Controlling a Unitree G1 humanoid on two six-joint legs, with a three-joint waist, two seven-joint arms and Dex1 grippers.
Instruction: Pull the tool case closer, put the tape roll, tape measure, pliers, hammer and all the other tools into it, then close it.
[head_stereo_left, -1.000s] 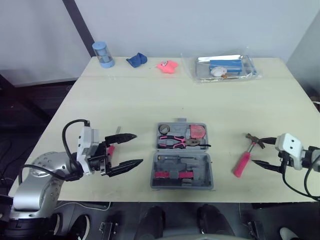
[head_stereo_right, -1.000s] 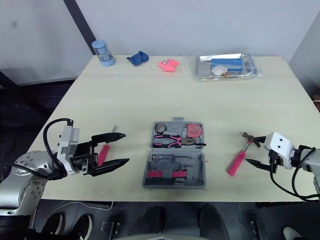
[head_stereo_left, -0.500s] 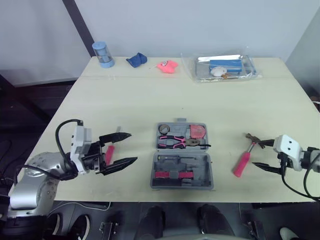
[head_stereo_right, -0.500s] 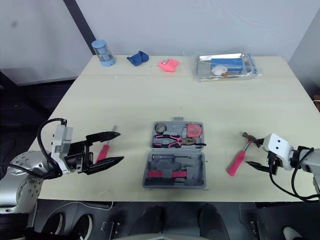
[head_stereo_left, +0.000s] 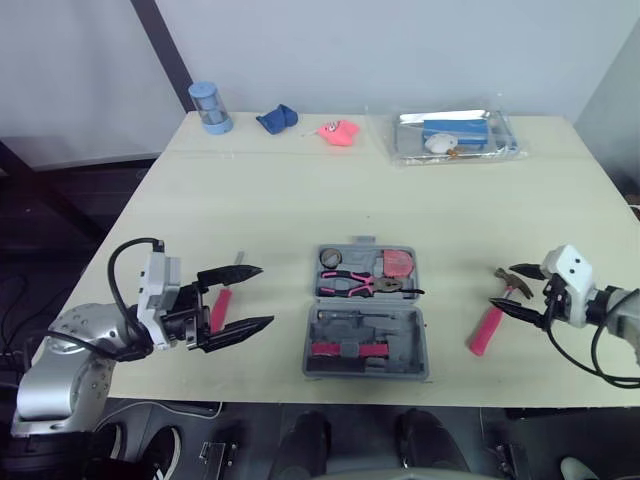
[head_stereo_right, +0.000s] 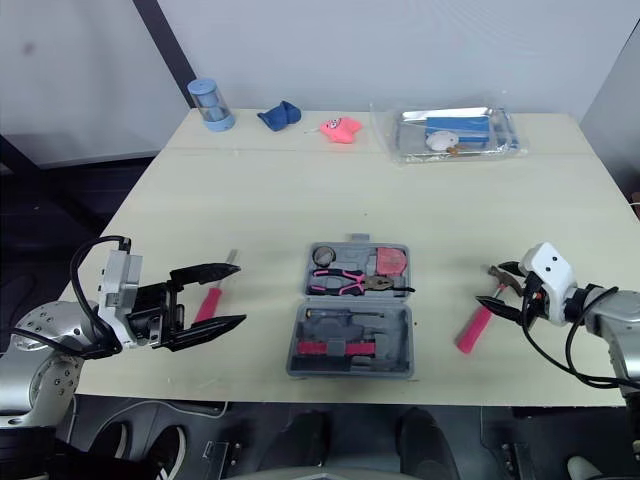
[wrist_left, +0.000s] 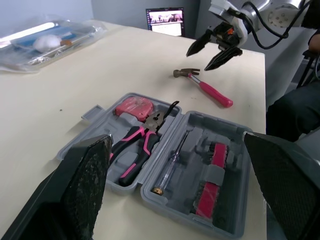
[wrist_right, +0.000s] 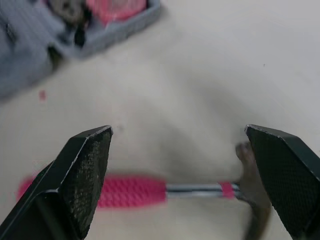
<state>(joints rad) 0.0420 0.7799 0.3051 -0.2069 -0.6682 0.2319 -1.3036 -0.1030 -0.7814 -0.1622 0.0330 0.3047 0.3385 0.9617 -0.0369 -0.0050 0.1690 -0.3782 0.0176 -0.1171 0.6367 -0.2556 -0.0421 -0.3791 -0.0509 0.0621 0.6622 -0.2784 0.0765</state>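
Ahead of the left gripper (head_stereo_left: 265, 295), the tool case (head_stereo_left: 366, 338) lies opened flat on the bench (head_stereo_left: 300, 190), well apart from the fingertips. We see this gripper's two fingers spread wide, with nothing held. A pink-handled screwdriver (head_stereo_left: 219, 306) lies on the bench just behind the fingertips, between the two fingers as the head views show it. We cannot tell whether it touches them.

One half of the case holds the pliers (head_stereo_left: 360, 283), the tape measure (head_stereo_left: 397, 263) and a small round roll (head_stereo_left: 328, 258). The other half holds a slim screwdriver (head_stereo_left: 345, 318) and a pink clipped tool (head_stereo_left: 345, 349).

Beyond the case from the left gripper, the right gripper (head_stereo_left: 512, 290) is open as well, fingers (wrist_right: 85, 170) set wide apart and empty. The hammer (wrist_right: 150, 190) lies on the bench just ahead of it, between this gripper and the case. Its head is at the fingertips, and its pink grip runs off toward the case side. The hammer lies along the line between the two fingers, grip toward one and head toward the other. We cannot confirm contact.
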